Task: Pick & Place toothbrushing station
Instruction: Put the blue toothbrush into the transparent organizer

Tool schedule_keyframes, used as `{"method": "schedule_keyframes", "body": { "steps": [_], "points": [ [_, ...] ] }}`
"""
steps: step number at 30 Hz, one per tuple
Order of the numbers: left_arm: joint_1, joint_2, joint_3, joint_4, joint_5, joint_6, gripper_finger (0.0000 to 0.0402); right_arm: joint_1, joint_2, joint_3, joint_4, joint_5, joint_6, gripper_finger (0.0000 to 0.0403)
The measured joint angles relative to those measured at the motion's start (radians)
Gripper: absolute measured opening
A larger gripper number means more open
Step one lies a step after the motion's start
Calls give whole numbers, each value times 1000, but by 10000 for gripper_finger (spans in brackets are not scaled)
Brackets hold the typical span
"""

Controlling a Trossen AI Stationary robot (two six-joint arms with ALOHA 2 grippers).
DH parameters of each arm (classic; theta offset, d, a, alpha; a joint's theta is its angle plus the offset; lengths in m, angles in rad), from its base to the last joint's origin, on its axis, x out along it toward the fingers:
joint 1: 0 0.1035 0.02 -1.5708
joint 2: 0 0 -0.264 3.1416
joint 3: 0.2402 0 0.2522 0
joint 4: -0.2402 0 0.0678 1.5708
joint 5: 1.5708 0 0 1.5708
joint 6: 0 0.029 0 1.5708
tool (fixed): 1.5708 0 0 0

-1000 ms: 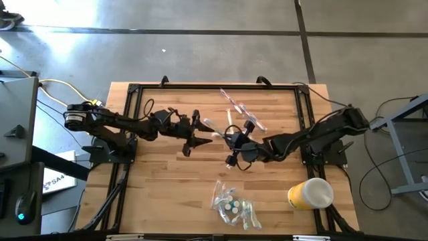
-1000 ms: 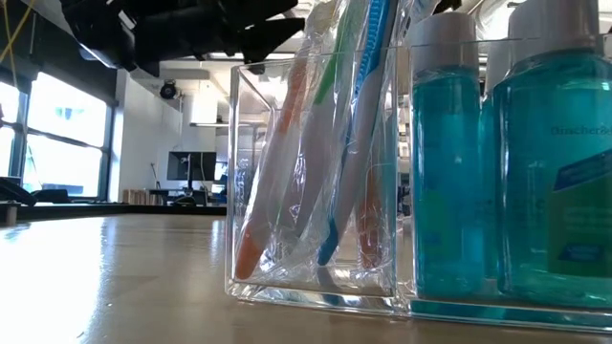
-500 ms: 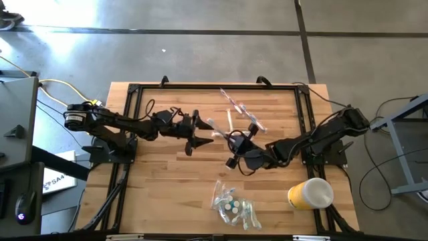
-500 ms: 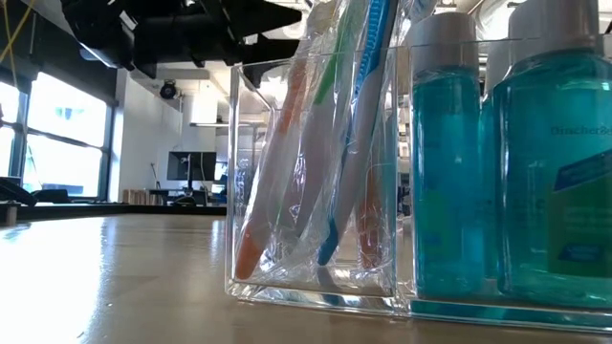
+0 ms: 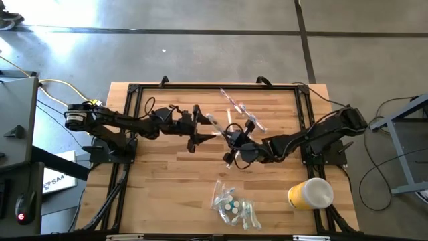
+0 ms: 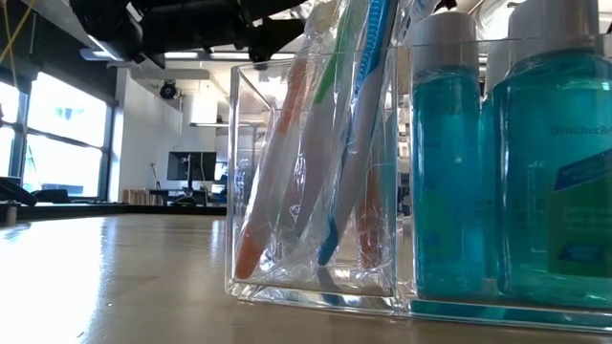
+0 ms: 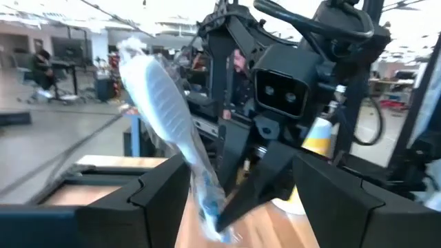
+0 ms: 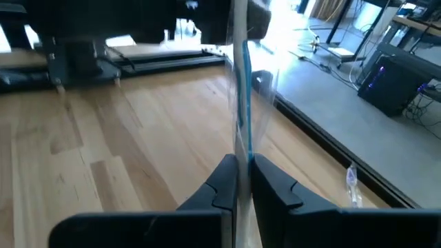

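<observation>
My right pincer point(image 5: 229, 158) is clenched on a clear-wrapped blue toothbrush point(image 8: 241, 103), its long axis running between the arms; my left pincer point(image 5: 206, 130) stands released around its far end.

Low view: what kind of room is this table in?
Probably an open lab or workshop: desks with monitors behind, big windows, bare concrete floor around the wooden table.

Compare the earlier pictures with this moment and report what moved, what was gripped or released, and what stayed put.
The left gripper opened its already parted fingers wider around the wrapped toothbrush and barely moved; the right gripper stayed shut on that toothbrush and moved only a little. Unchanged: the clear organizer with its toothbrushes, the mouthwash bottles, the yellow cup and the loose packets.
</observation>
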Motion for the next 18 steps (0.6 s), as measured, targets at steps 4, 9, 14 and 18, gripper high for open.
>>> {"method": "schedule_keyframes", "body": {
  "steps": [4, 9, 14, 18],
  "points": [
    [0, 3, 22, -45, 2, 16, 249, -7, 11, 0, 11, -17, -10, 17],
    [0, 3, 24, -64, -5, 36, 244, -6, 10, 0, 9, -26, -17, 17],
    [0, 3, 24, -69, -8, 35, 198, -6, 10, 0, 12, -60, -19, 17],
    [0, 3, 24, -81, -8, 38, 137, -6, 10, 0, 13, -79, -19, 17]
  ]
}}
